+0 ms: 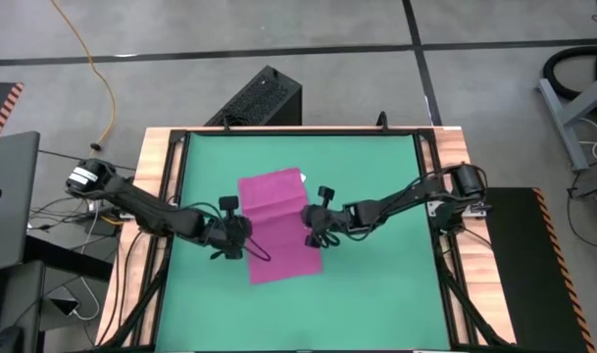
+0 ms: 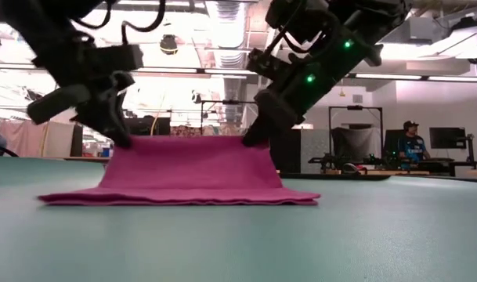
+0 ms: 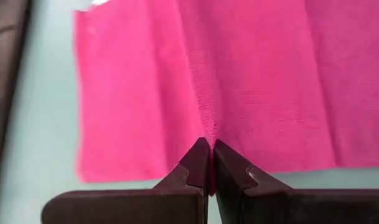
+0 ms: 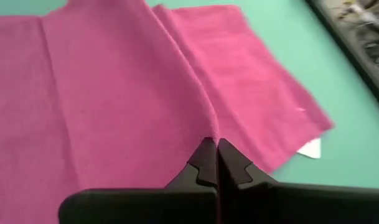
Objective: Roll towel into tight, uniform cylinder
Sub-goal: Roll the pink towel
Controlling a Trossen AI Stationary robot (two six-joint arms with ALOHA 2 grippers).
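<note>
Left gripper (image 1: 241, 238) is pinched shut on the towel (image 1: 278, 227) at its left edge, and right gripper (image 1: 315, 231) is pinched shut on the opposite edge, both about midway along the towel's length. I see the fingertips (image 3: 205, 158) biting a thin ridge of cloth. Towel lies on the green mat (image 1: 376, 176), middle section lifted between the two grips, front portion flat under it. White tag (image 4: 310, 148) sits at the towel's far corner. I read this as raising a fold so rolling can start; no cylinder yet.
</note>
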